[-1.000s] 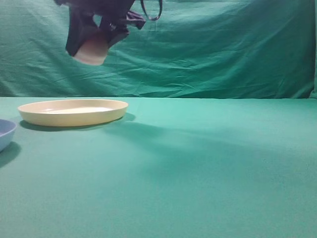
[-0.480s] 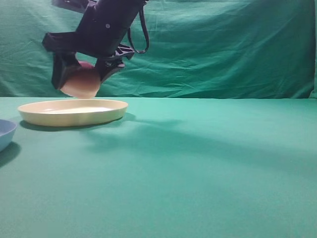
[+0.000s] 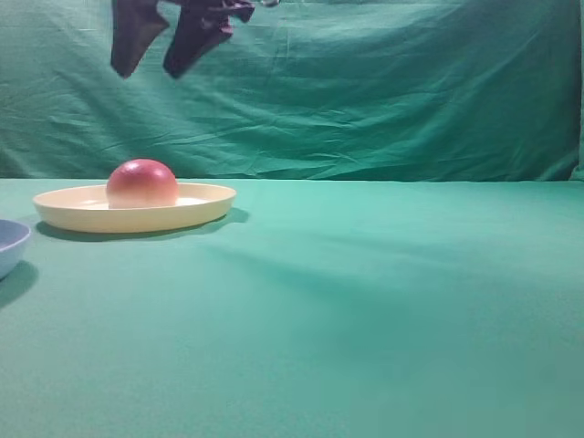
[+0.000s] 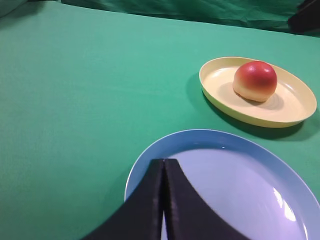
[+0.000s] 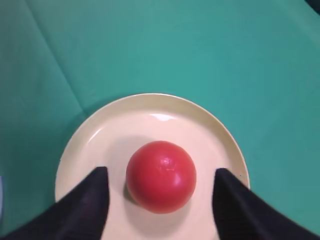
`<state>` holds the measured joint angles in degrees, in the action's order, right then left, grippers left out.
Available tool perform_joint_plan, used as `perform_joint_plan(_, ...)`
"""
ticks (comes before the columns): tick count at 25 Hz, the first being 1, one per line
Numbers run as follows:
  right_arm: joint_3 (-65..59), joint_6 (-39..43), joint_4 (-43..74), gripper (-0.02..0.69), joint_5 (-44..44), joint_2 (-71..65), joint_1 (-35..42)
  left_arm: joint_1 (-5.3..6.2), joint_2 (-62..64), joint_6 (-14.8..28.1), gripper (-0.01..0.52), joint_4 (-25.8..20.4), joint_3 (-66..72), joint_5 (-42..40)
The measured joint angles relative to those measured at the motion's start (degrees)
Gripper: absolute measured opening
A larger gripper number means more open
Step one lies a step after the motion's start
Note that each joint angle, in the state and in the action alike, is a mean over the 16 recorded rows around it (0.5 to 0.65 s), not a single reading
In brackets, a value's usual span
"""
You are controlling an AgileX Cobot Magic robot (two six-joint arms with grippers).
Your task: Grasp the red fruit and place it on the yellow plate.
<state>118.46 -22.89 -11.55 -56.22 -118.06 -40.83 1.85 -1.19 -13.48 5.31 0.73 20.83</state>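
Note:
The red fruit (image 3: 141,183) rests dome-up on the yellow plate (image 3: 205,204) at the left of the table. From above, the fruit (image 5: 161,176) lies near the middle of the plate (image 5: 150,107). My right gripper (image 3: 155,66) hangs open well above it, its two dark fingers (image 5: 82,207) spread wide on either side of the fruit with nothing held. The left wrist view shows the fruit (image 4: 255,81) on the plate (image 4: 295,105) at upper right. My left gripper (image 4: 163,162) is shut, fingertips pressed together over a light blue dish.
A light blue dish (image 4: 240,165) sits under the left gripper, and its rim (image 3: 11,239) shows at the left edge of the exterior view. Green cloth covers the table and hangs as a backdrop behind it.
The right gripper lowered the fruit onto the yellow plate, opened and rose clear. The fruit now sits free on the plate.

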Motion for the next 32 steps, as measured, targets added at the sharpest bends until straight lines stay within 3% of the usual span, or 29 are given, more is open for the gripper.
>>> perform_joint_plan(6,0.02,1.86,0.47,0.003,-8.84,6.87,0.00,0.00,0.00,0.00,0.000,0.00,0.00,0.00)
perform_joint_plan(14,-0.81,4.98,1.34,0.000,-15.49,15.99,0.00,0.00,0.00,0.00,0.000,0.00,0.00,0.00)
perform_joint_plan(32,-4.97,19.08,10.49,0.000,-16.80,33.21,0.43,0.00,0.00,0.00,0.000,0.00,0.00,0.00)
